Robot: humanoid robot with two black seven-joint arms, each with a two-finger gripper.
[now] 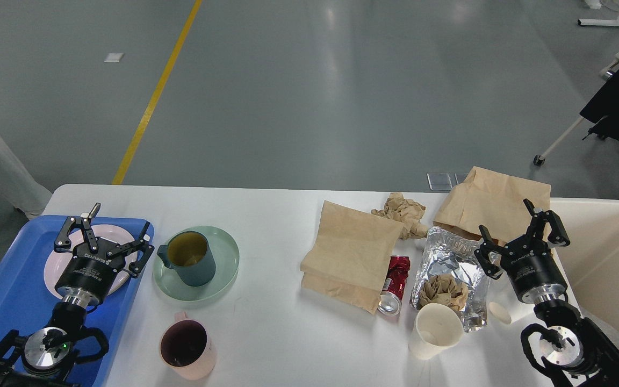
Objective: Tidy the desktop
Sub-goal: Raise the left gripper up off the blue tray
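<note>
The big white desktop point(266, 226) fills the middle of the view and is still messy, with dishes on its left half and trash on its right half. My left gripper point(106, 232) hangs over the pink plate point(54, 269) in the blue tray point(8, 301) with its fingers spread wide and holding nothing, so the plate looks put away. My right gripper point(519, 232) is wide and empty too, by the cream bin point(610, 258). I think the next move is to grab the green cup point(188, 258) or some trash like the red can point(394, 285).
</note>
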